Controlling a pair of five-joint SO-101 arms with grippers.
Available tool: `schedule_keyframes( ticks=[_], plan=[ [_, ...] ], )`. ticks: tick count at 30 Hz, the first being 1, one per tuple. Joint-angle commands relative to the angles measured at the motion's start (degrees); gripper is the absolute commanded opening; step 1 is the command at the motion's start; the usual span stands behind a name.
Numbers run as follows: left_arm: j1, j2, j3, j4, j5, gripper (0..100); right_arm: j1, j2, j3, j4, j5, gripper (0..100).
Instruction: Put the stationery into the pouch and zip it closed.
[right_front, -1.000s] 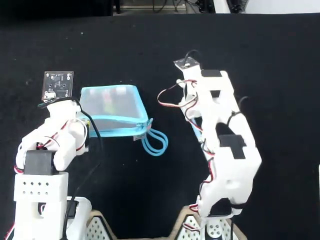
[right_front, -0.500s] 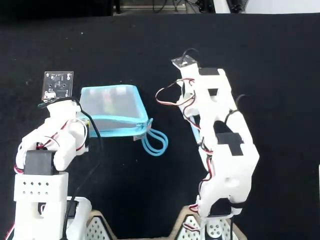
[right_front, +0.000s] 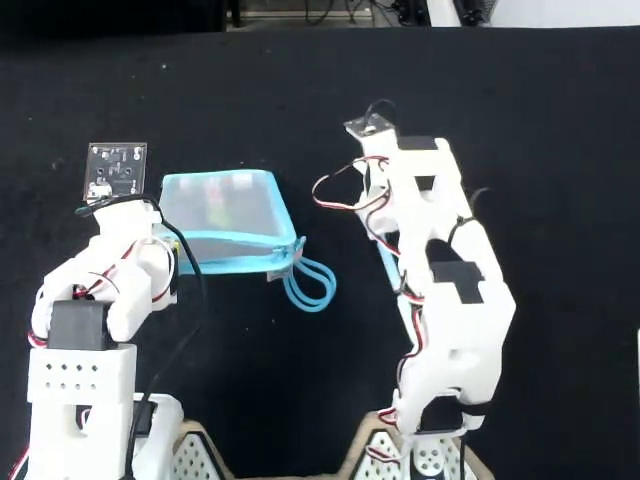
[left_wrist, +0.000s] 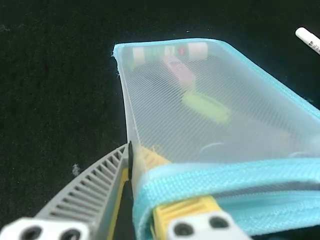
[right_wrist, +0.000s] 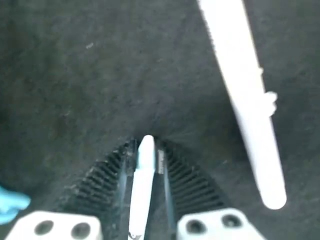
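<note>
Slightly shifted toward the pouch since the earlier frames, the right arm is the only thing that has moved; the left arm and pouch are unchanged. The right gripper (right_wrist: 146, 150) is clamped on a white pen (right_wrist: 141, 185) just above the bench (right_front: 520, 120). A second white pen (right_wrist: 245, 100) lies nearby. The left gripper (left_wrist: 137, 157) pinches a corner of the blue mesh pouch (left_wrist: 215, 90), which lies on the bench and already holds a green item (left_wrist: 206, 107). Step in hand, as judged: transferring the held pen. The next move calls for aligning the pen with the pouch mouth; whether the zip is open cannot be told.

You've got a translucent plastic mesh pouch (left_wrist: 225, 115), ribbed, woven blue cloth trim; matt black cloth table (right_front: 520, 120); smooth white plastic pen (right_wrist: 142, 185).
</note>
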Motion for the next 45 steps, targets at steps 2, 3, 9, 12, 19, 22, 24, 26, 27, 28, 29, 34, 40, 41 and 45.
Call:
schedule_keyframes(
  ticks=[2, 3, 9, 12, 19, 22, 24, 26, 27, 28, 29, 34, 40, 41, 45],
  plan=[
    [0.22, -0.44, -0.31, -0.79, -0.44, 3, 1.41, -11.91, -0.22, 4.13, 0.18, 1.0],
    [0.22, -0.44, -0.31, -0.79, -0.44, 3, 1.67, -14.46, 0.22, 4.4, 0.0, 1.0],
    [0.22, -0.44, -0.31, -0.7, -0.44, 3, 1.41, -30.37, 5.05, 4.57, -0.09, 1.0],
    [0.22, -0.44, -0.31, -0.7, -0.44, 3, 1.41, -38.55, 6.73, 6.59, -0.09, 1.0],
    [0.22, -0.44, -0.31, -0.7, -0.44, 3, 0.7, -58.33, 6.99, 10.11, -0.09, 1.1],
    [0.22, -0.44, -0.31, -0.7, -0.44, 3, -2.29, -65.8, 7.08, 10.11, -0.18, 1.1],
    [0.22, -0.44, -0.31, -0.7, -0.44, 3, -5.89, -70.02, 7.08, 10.11, -0.18, 1.1],
    [0.22, -0.44, -0.31, -0.7, -0.44, 3, -9.58, -73.71, 7.08, 10.29, -0.18, 1.1],
    [0.22, -0.44, -0.31, -0.62, -0.44, 3, -11.34, -75.38, 7.08, 10.46, -0.18, 1.1],
    [0.22, -0.44, -0.31, -0.62, -0.44, 3, -12.92, -76.79, 7.16, 10.55, -0.18, 1.1],
    [0.22, -0.44, -0.31, -0.62, -0.44, 3, -14.15, -78.2, 7.52, 10.55, -0.18, 1.1],
    [0.22, -0.44, 0.31, -0.79, -0.44, 3, -19.6, -83.82, 13.14, 9.49, -2.02, 1.1],
    [0.22, -0.44, 0.22, -0.7, -0.44, 3, -27.52, -91.3, 21.14, -2.46, -11.69, 1.1],
    [0.22, -0.44, 0.22, -0.7, -0.44, 3, -29.19, -92.79, 22.9, -5.01, -12.48, 1.1],
    [0.22, -0.44, 0.31, -0.62, -0.35, 3, -34.64, -99.03, 30.81, -14.95, -13.01, 1.1]
  ],
)
